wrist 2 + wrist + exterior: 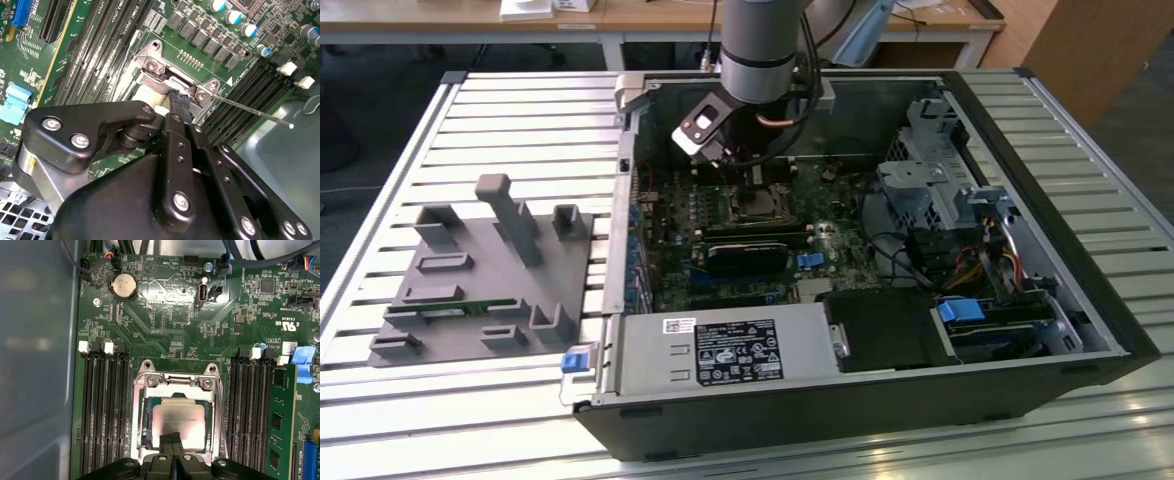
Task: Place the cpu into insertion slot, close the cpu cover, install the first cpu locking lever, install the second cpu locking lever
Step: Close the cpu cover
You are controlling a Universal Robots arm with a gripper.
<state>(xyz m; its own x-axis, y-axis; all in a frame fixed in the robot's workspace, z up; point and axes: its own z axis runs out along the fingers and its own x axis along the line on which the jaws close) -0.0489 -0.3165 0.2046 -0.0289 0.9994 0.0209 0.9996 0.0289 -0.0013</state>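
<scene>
Shows the cpu [178, 422] lying flat inside the insertion slot [144, 430], with the cpu cover [219, 412] seemingly lowered around it. Shows the gripper [171, 439] at the slot's edge, fingers pressed together, pinching nothing. Probably light, stiff, fragile; best gripped by opposite side edges.

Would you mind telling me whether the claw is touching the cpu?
Cannot tell: in the first wrist view the claw overlaps the cpu, hiding any gap.
</scene>
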